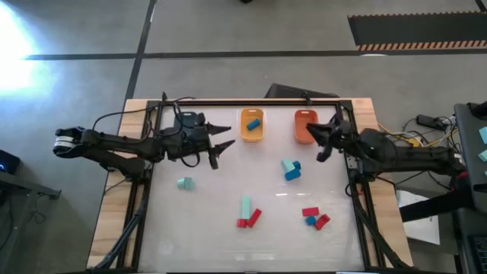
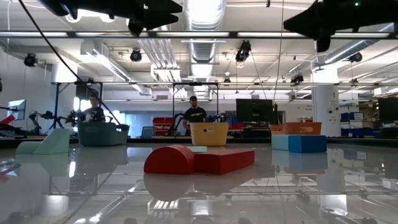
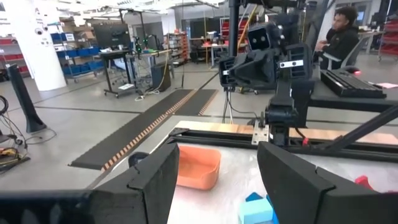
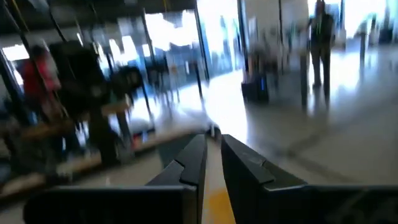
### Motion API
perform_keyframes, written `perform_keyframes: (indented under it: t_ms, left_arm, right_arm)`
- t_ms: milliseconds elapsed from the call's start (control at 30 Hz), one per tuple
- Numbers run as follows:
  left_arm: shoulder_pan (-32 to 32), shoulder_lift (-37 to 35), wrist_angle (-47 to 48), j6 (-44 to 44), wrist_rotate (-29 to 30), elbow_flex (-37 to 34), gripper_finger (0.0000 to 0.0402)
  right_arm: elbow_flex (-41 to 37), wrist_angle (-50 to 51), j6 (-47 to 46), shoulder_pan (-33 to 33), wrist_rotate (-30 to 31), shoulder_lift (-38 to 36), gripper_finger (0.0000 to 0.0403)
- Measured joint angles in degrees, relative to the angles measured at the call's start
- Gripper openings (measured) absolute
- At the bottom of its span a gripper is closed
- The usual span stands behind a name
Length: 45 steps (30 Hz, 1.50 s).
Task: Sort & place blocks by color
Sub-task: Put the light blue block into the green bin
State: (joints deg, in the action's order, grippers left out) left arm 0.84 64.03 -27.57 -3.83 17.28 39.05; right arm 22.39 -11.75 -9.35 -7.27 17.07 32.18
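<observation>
My left gripper (image 1: 222,144) hangs above the counter (image 1: 205,228) near the yellow tray (image 1: 253,125), jaws released and holding nothing. My right gripper (image 1: 326,144) hovers beside the orange tray (image 1: 303,125), jaws clenched and empty. One blue block (image 1: 254,121) lies in the yellow tray. The other blocks (image 1: 248,213) are scattered on the counter: two mint ones together, a mint one with two blue ones (image 1: 291,169), and red ones with blue (image 1: 315,218) nearer the front.
</observation>
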Motion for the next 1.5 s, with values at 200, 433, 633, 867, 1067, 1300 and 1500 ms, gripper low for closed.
perform_keyframes:
  t_ms: [200,433,633,867,1067,1300,1500]
  left_arm:
    - [0.0,-0.2,-0.5,0.2,0.0,-1.4,0.0203]
    - [0.0,-0.3,-0.5,0.4,0.0,-1.8,0.0203]
    - [-0.1,-0.3,-0.4,0.4,0.0,-1.9,0.0203]
    - [-0.1,-0.3,0.3,0.4,0.0,-1.9,0.0203]
    - [-0.1,-0.3,0.6,0.4,0.0,-1.9,0.0203]
    - [-0.1,-0.3,0.6,0.4,0.0,-1.9,0.0203]
    - [-0.1,-0.3,0.8,0.5,0.0,-2.0,0.0203]
  right_arm:
    - [12.8,27.9,-10.6,0.1,1.0,7.7,0.0043]
    - [18.8,42.0,-19.8,0.6,0.7,16.7,0.0043]
    - [20.7,48.0,-25.1,2.2,-1.2,23.1,0.0043]
    - [22.3,48.9,-30.8,2.5,-4.0,28.0,0.0043]
    - [24.0,49.1,-32.4,2.5,-4.0,31.4,0.0078]
    - [29.5,50.8,-35.4,2.5,-4.0,39.4,0.0175]
    - [37.1,63.0,-38.7,2.5,-4.0,49.4,0.0248]
